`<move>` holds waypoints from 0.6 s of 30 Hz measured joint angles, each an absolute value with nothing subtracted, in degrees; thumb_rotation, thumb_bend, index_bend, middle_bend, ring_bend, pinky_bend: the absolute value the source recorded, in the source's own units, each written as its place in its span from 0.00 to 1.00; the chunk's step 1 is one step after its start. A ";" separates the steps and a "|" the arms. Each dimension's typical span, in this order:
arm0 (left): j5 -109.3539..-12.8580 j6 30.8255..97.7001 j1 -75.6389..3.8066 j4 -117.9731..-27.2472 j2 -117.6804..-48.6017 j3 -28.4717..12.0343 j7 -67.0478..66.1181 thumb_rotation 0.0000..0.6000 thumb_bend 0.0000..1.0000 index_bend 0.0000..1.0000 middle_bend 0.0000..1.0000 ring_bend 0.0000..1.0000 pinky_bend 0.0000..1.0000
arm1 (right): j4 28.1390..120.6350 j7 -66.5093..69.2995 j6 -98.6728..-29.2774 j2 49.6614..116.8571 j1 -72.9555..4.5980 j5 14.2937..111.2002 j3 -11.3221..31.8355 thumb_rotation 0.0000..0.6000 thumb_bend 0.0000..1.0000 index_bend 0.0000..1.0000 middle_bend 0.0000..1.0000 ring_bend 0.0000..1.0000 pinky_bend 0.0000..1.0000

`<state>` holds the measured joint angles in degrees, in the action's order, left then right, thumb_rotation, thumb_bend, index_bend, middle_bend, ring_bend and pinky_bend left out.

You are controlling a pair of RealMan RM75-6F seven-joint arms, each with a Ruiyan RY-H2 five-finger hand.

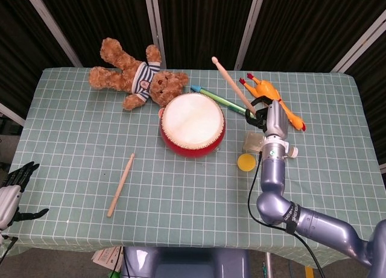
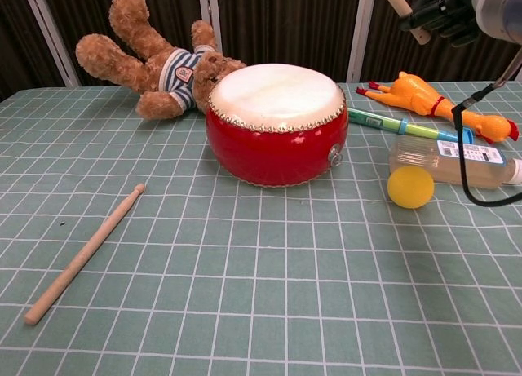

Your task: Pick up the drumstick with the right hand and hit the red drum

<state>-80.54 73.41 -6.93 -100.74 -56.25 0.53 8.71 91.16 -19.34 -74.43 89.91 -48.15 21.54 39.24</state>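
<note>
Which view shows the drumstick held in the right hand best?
The head view: the whole drumstick shows, slanting up from the right hand. The chest view catches only its lower end at the frame's top.

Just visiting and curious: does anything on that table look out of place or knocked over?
Nothing looks spilled or broken. The teddy bear lies sprawled behind the red drum, a spare drumstick lies loose on the cloth, and a clear bottle lies on its side.
</note>
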 measured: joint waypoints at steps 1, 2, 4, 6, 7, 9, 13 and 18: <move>-80.63 73.46 -6.94 -100.71 -56.22 0.53 8.73 1.00 0.02 0.00 0.00 0.00 0.00 | 89.51 -20.21 -74.62 90.39 -48.70 22.45 38.21 1.00 0.58 0.98 1.00 1.00 1.00; -80.78 73.59 -6.95 -100.65 -56.24 0.52 8.64 1.00 0.01 0.00 0.00 0.00 0.00 | 88.16 -20.95 -74.75 90.79 -49.13 23.16 37.35 1.00 0.58 0.98 1.00 1.00 1.00; -81.28 73.89 -6.92 -100.36 -56.40 0.56 8.47 1.00 0.01 0.00 0.00 0.00 0.00 | 84.51 -23.44 -74.97 91.80 -50.24 25.29 34.64 1.00 0.58 0.98 1.00 1.00 1.00; -81.17 73.83 -6.93 -100.30 -56.44 0.55 8.63 1.00 0.02 0.00 0.00 0.00 0.00 | 80.67 -26.67 -75.02 92.55 -51.15 28.04 31.12 1.00 0.58 0.98 1.00 1.00 1.00; -80.96 73.64 -6.97 -100.32 -56.41 0.53 8.83 1.00 0.02 0.00 0.00 0.00 0.00 | 78.17 -29.66 -74.96 92.97 -51.70 30.35 27.94 1.00 0.58 0.98 1.00 1.00 1.00; -80.94 73.52 -7.05 -100.33 -56.34 0.52 8.97 1.00 0.02 0.00 0.00 0.00 0.00 | 74.40 -35.04 -74.80 93.78 -52.46 34.30 22.30 1.00 0.58 0.98 1.00 1.00 1.00; -81.15 73.53 -7.05 -100.36 -56.33 0.62 8.92 1.00 0.01 0.00 0.00 0.00 0.00 | 64.74 -47.73 -74.07 96.13 -53.69 44.92 9.33 1.00 0.58 0.98 1.00 1.00 1.00; -81.23 73.65 -6.98 -100.46 -56.29 0.67 8.92 1.00 0.01 0.00 0.00 0.00 0.00 | 59.57 -51.57 -73.82 98.08 -53.79 50.90 5.44 1.00 0.58 0.98 1.00 1.00 1.00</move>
